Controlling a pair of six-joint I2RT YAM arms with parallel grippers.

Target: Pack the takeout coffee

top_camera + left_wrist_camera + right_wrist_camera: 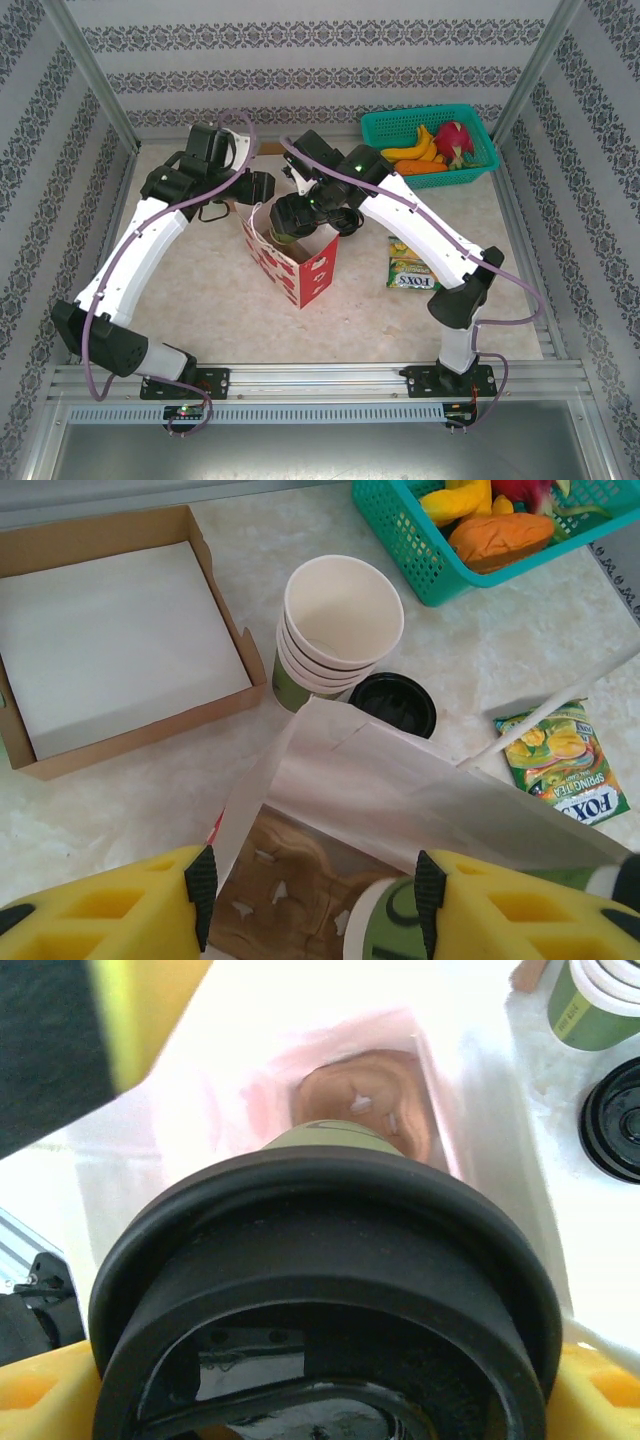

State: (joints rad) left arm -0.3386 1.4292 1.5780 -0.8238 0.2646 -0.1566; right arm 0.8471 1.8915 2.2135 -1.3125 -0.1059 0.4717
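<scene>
The small dark green paper cup with the round black plastic lid hangs tilted at the open mouth of the red-and-white paper bag, which stands in the middle of the pale marbled counter. The right arm's fingers are clenched on the cup just under the lid, one yellow pad on each side. Below the cup, a brown moulded holder in the bag shows. How deep the cup sits inside cannot be told.

The left arm's fingers are half open and closing above the bag's white inner rim, and the cup's green side lies between them.

Just beyond the bag stand a stack of lidless paper cups and a loose black lid. A shallow brown cardboard tray lies to their left. A teal plastic basket of fruit and a green sweet packet lie to the right.
</scene>
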